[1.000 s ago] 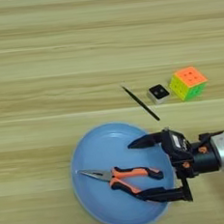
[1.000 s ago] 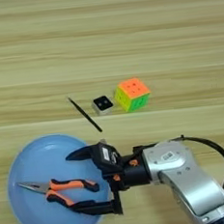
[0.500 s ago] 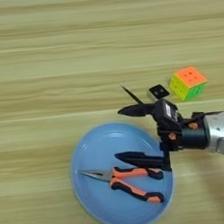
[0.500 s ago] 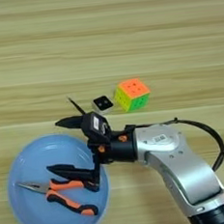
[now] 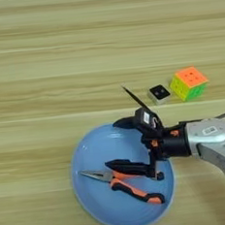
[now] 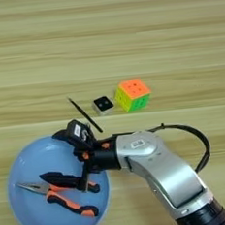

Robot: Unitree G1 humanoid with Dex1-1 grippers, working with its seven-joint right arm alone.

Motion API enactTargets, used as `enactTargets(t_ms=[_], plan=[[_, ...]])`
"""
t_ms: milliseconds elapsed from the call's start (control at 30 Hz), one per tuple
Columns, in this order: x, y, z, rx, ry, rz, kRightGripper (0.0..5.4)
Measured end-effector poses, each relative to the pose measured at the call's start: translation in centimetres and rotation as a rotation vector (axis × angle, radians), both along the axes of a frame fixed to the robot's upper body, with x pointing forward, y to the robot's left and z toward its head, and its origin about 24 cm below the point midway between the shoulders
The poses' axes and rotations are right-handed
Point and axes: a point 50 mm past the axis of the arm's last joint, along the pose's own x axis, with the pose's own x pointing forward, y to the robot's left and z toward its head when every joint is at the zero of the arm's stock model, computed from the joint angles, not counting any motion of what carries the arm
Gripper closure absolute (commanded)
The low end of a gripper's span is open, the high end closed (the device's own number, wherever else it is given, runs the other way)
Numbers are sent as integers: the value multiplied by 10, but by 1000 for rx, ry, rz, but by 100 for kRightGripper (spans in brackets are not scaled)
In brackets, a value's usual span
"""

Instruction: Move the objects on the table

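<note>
Tool [image 5: 132, 144] spread apart over one light-blue plate [image 5: 93, 194] holding one pliers [image 5: 126, 185]; one black stick [image 5: 134, 98] adjoins; far surface [image 5: 55, 51] open.

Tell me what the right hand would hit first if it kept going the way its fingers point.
The right hand points left across the blue plate. Its lower finger is already over the pliers, so probably those first; height above them is unclear.
</note>
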Motion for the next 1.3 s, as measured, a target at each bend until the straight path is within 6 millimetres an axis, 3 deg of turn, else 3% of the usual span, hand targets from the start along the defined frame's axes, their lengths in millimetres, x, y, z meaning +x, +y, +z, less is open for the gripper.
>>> enactTargets(t_ms=[433,1300], plan=[[9,3,-19,-40,79,-54,3],[54,15,-27,-22,-19,-257,3]])
